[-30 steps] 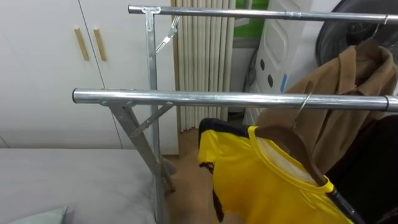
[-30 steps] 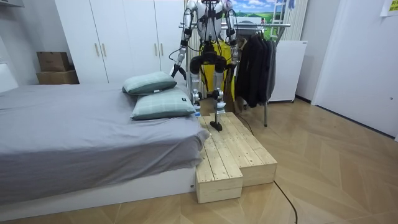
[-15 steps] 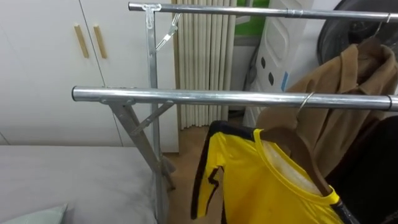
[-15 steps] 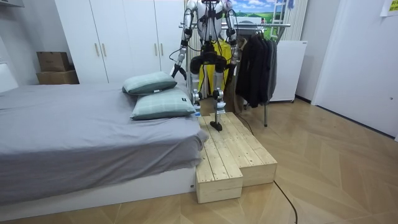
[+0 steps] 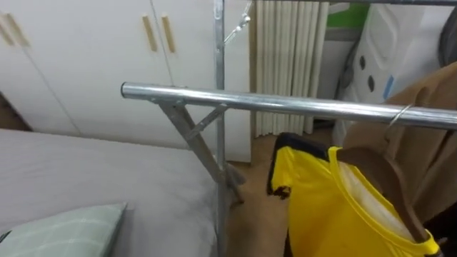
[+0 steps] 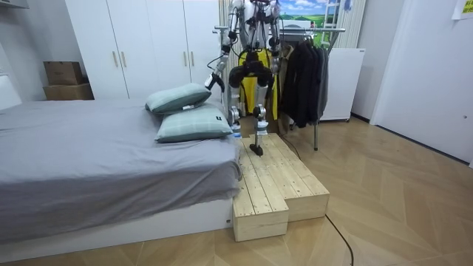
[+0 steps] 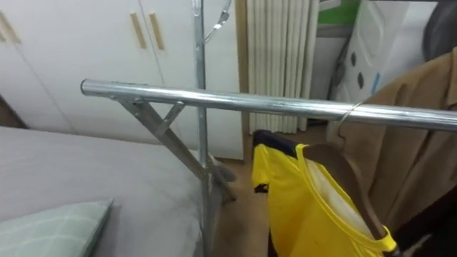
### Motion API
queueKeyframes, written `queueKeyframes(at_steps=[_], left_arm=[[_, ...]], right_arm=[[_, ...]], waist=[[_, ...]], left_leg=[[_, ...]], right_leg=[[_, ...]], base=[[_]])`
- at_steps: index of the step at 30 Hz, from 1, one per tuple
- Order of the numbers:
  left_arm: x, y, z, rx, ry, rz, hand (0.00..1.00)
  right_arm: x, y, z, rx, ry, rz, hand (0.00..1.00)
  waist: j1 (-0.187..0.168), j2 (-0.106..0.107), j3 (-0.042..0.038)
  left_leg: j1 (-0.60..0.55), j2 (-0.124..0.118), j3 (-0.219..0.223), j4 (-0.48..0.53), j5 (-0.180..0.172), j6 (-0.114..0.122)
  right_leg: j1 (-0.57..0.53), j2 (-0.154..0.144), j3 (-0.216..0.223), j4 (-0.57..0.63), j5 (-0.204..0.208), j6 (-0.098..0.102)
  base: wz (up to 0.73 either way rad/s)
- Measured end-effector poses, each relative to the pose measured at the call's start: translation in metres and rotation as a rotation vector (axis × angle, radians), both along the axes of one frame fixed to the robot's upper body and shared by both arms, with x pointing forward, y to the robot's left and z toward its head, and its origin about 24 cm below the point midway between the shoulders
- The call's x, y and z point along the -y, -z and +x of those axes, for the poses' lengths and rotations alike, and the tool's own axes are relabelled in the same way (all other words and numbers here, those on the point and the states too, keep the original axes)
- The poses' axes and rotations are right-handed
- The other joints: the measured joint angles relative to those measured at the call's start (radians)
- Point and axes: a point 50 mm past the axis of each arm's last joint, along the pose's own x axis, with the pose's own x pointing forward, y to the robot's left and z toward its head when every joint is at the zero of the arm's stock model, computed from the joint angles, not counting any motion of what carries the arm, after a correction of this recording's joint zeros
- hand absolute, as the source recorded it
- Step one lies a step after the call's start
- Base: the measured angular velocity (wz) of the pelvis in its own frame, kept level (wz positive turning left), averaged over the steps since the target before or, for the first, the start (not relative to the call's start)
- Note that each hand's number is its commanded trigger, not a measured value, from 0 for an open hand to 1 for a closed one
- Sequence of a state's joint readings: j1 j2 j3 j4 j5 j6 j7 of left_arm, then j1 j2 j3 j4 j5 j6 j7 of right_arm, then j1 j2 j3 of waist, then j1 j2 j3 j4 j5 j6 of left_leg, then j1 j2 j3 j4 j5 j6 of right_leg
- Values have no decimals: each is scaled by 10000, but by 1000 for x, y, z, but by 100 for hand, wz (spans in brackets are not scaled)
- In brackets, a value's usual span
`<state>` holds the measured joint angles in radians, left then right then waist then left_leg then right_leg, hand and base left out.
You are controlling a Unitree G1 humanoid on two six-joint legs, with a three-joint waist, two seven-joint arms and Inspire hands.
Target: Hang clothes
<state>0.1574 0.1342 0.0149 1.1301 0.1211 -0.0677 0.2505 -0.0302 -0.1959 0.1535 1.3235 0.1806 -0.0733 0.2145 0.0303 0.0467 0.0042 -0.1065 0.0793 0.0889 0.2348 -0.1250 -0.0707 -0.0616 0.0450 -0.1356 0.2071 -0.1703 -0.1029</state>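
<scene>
Well, from where I stand the yellow shirt (image 5: 343,214) is on its wooden hanger (image 5: 389,182), and the wire hook (image 5: 395,116) sits over the lower rail (image 5: 285,106) of the rack, just beside a brown coat (image 5: 435,93). So the garment is on the rail and not in a hand. The robot stands on a wooden platform (image 6: 277,177) between the bed (image 5: 86,171) and the rack, facing the rack. Its left hand (image 6: 214,80) is low at its side, near the pillow (image 6: 179,97). It is too small for me to tell if the fingers are spread or closed.

What can go wrong now? I think the hanger looks tilted, with one shoulder lower. If the shirt is not centred, it may slide down that side and drop to the floor. The hook is thin, so a knock from an arm could swing it or lift it off the rail. The coat is very close, and the two could tangle. Also the platform is raised: a careless step back near its edge could make the robot stumble.
</scene>
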Motion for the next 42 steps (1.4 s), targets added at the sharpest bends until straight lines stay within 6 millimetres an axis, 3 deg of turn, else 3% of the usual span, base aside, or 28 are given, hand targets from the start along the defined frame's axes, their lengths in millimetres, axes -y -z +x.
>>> queueKeyframes(at_steps=[1, 2, 5, 6, 7, 9, 12, 16, 17, 19, 22, 23, 24, 25, 26, 28, 30, 33, 34, 36, 39, 42], left_arm=[[1, 0, 2, 105, 39, -62, 0], [3, 0, 4, 208, 115, -204, 0], [4, 0, 3, 130, 189, -524, 0], [4, 1, 3, 91, 225, -642, 0], [3, 1, 2, 72, 248, -644, 0], [-2, 0, 0, -87, 308, -662, 0], [-4, 0, -6, -318, 534, -693, 0], [-2, 2, -18, -671, 663, -674, 0], [-2, 2, -16, -656, 739, -669, 0], [-3, 1, -14, -645, 862, -586, 0], [-5, 1, -13, -570, 725, -558, 0], [-6, 1, -13, -603, 730, -533, 0], [-8, 0, -12, -653, 794, -453, 0], [-10, 0, -12, -672, 751, -440, 0], [-12, 0, -13, -593, 380, -484, 0], [-14, 0, -15, -512, -257, -566, 0], [-16, 1, -22, -735, -548, -579, 0], [-18, 2, -38, -1276, -879, -559, 0], [-19, 2, -41, -1413, -956, -563, 0], [-20, 2, -59, -2025, -1141, -579, 0], [-19, 3, -69, -2529, -1286, -674, 0], [-18, 3, -69, -2595, -1312, -764, 0]], right_arm=[[1, 0, -1, -32, 40, -61, 0], [3, 1, -6, -151, 144, -180, 0], [8, 0, -5, -161, 331, -487, 0], [9, -1, -5, -162, 188, -636, 0], [9, -1, -5, -170, 129, -705, 0], [11, -1, -5, -223, 190, -888, 0], [12, -1, -3, -254, 183, -990, 0], [7, -1, 3, -107, 105, -864, 0], [6, 0, 1, -180, 58, -844, 0], [5, 0, -2, -335, 33, -841, 0], [3, 1, -1, -321, 35, -786, 0], [2, 2, -4, -391, 42, -756, 0], [2, 3, -10, -534, 105, -740, 0], [2, 3, -12, -625, 136, -742, 0], [2, 4, -15, -765, 185, -747, 0], [1, 4, -15, -777, 182, -745, 0], [0, 6, -23, -979, 482, -758, 0], [1, 6, -25, -1156, 671, -817, 0], [1, 6, -24, -1123, 659, -809, 0], [-1, 5, -20, -947, 568, -705, 0], [-6, 6, -20, -976, 492, -345, 0], [-12, 7, -17, -972, 435, -187, 0]], waist=[[-35, -3, 13], [-20, -66, 27], [-25, -91, 24], [23, -119, 46], [21, -134, 55], [-21, -192, 89], [53, -254, 121], [112, -363, 147], [83, -412, 139], [80, -506, 46], [76, -614, 7], [-117, -662, -39], [-346, -770, -52], [-374, -795, -30], [-274, -903, -68], [-157, -967, -39], [-80, -1025, -40], [97, -974, -46], [98, -943, -42], [104, -885, -31], [378, -878, -29], [523, -862, -22]], left_leg=[[-67, -14, 175, -22, 130, 46], [-164, 0, 799, 40, 249, 134], [-196, 428, 2765, 1082, -125, 553], [-105, 615, 3346, 1465, -352, 558], [-53, 656, 3529, 1652, -480, 555], [229, 843, 3804, 2185, -1001, 523], [777, 858, 3816, 2094, -1406, 373], [1033, 731, 3834, 1404, -1601, 202], [979, 735, 3904, 1448, -1603, 214], [1011, 694, 4041, 1454, -1648, 288], [898, 489, 3419, 991, -1524, 514], [807, 347, 2857, 909, -1448, 629], [777, 143, 2350, 856, -1314, 771], [788, 64, 2143, 812, -1258, 814], [823, -94, 1888, 705, -1166, 873], [800, -272, 1385, 677, -1103, 954], [801, -519, 671, 693, -1049, 1068], [758, -794, 24, 836, -1083, 1193], [686, -830, -110, 933, -1100, 1221], [610, -1011, -474, 1036, -1087, 1340], [625, -1171, -707, 1047, -1045, 1462], [579, -1284, -883, 1041, -980, 1527]], right_leg=[[81, -66, -314, -85, -4, -43], [174, -219, -967, -182, -40, -124], [294, -494, -2282, -152, -200, -237], [298, -578, -2782, -22, -323, -210], [299, -625, -3053, 63, -414, -222], [357, -830, -4202, 441, -759, -178], [482, -894, -5286, 535, -886, -121], [562, -965, -6352, 527, -903, -87], [663, -1059, -6817, 518, -902, -70], [742, -1167, -7366, 518, -875, -4], [1065, -1297, -7856, 494, -787, 328], [1157, -1279, -7185, 519, -726, 522], [1234, -1197, -5375, 501, -709, 542], [1264, -1144, -4726, 495, -677, 535], [1301, -1131, -4108, 520, -648, 572], [1486, -1147, -4062, 500, -596, 655], [1770, -1129, -3416, 477, -528, 793], [2084, -1118, -3287, 290, -456, 959], [2107, -1081, -3276, 289, -445, 986], [2140, -1058, -2445, 283, -444, 1082], [2183, -1014, -1663, 65, -409, 1191], [2253, -1020, -1505, -59, -360, 1263]], base=[[142], [141], [134], [136], [142], [152], [123], [85], [102], [97], [84], [142], [153], [123], [82], [80], [94], [68], [58], [52], [29], [16]])
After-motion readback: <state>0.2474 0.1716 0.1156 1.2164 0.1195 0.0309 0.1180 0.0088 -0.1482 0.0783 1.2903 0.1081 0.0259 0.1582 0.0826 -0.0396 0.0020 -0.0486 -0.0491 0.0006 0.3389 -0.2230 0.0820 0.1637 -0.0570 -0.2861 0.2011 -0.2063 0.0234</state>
